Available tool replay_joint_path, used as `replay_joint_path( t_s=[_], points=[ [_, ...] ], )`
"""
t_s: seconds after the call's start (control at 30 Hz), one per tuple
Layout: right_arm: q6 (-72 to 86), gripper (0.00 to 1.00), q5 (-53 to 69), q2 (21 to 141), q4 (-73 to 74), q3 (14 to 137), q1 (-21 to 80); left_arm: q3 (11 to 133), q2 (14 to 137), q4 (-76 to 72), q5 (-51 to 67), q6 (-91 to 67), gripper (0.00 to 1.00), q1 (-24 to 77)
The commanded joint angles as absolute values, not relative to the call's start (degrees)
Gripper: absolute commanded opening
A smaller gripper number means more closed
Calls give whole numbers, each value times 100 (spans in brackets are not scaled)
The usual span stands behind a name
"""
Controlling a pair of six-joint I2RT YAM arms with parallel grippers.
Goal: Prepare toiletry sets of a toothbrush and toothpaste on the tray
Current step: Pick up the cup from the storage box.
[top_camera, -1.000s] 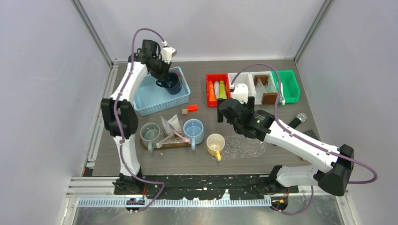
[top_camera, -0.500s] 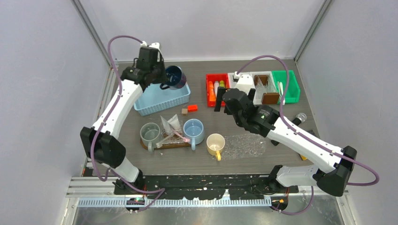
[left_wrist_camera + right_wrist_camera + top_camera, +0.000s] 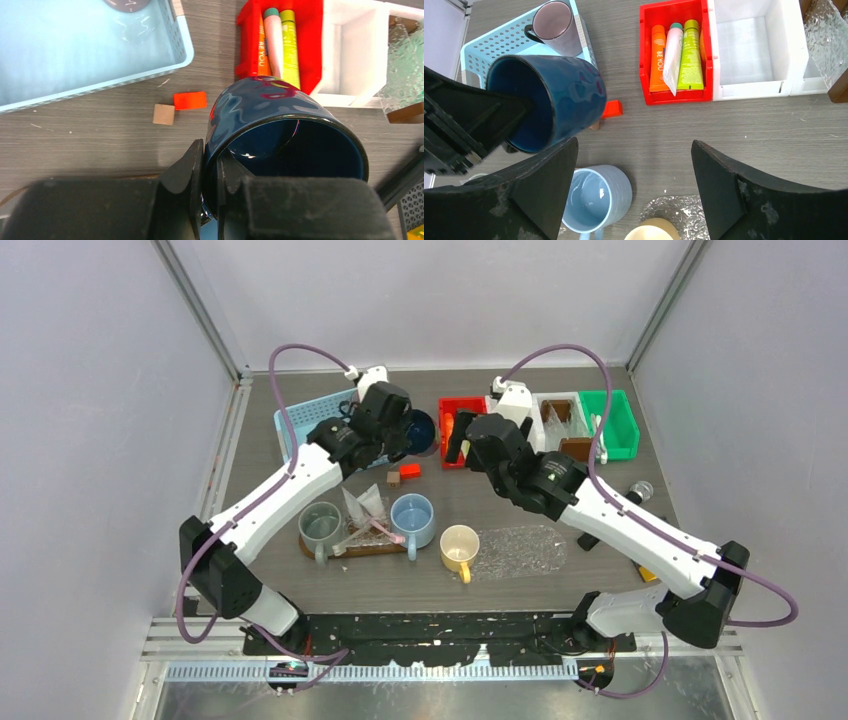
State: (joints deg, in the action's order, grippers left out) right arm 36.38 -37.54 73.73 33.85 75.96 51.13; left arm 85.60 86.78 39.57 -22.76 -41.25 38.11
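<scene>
Left end effector (image 3: 210,160): I am seeing it pinching the wall of the navy mug (image 3: 285,125), with one finger outside and one inside and the jaws standing narrow.
Navy mug: it is hanging tipped on its side off the desk (image 3: 100,140), right at the left fingertips, with its mouth facing back toward that wrist.
Right end effector (image 3: 634,146): I am seeing its jaws gaping wide and holding nothing, hovering above the desk.
Toothpaste (image 3: 673,55): orange, white and green tubes are lying side by side in the red bin (image 3: 646,60), ahead of the right end effector. From the left end effector they are sitting just beyond the mug.
Light blue basket (image 3: 479,50): it is sitting ahead and to the left of both end effectors, carrying a mauve mug (image 3: 555,25) upright.
Light blue mug (image 3: 594,197): it is standing upright almost under the right end effector's left finger.
Cream-yellow mug (image 3: 651,234): it is showing only its rim, beneath the right end effector.
Blocks: an orange-red block (image 3: 190,100) and a tan block (image 3: 163,114) are lying on the desk just left of the held mug.
White bin (image 3: 749,45): it is touching the red bin's right side.
</scene>
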Motion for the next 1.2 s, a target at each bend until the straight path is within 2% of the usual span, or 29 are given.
replay_joint_path(
  t_s=[0.0, 0.4, 0.53, 0.67, 0.77, 0.9, 1.07, 1.17],
  points=[
    [3723, 89, -3818, 7582, 3141, 8045, 5107, 8682, 8440, 3217, -3137, -4765, 0, 4163],
    [3564, 84, -3986, 8188, 2786, 8274, 5098, 8600, 8508, 2985, -3427, -5078, 0, 4645],
    [3526, 79, -4076, 8350, 2702, 8314, 5091, 8506, 8455, 2901, -3475, -5203, 0, 4712],
    [3565, 66, -4203, 8475, 2735, 8319, 5089, 8302, 8368, 2623, -3549, -5306, 0, 4842],
    [3623, 44, -4245, 8513, 2853, 8386, 5089, 8136, 8318, 2429, -3680, -5340, 0, 4948],
    [3662, 22, -4396, 8511, 3119, 8523, 5089, 7874, 8212, 2035, -3744, -5344, 3, 5000],
    [3631, 3, -4620, 8514, 3428, 8647, 5088, 7666, 8092, 1679, -3659, -5260, 17, 5035],
    [3547, 1, -4712, 8477, 3485, 8663, 5089, 7576, 8010, 1451, -3488, -5083, 35, 5036]
  ],
)
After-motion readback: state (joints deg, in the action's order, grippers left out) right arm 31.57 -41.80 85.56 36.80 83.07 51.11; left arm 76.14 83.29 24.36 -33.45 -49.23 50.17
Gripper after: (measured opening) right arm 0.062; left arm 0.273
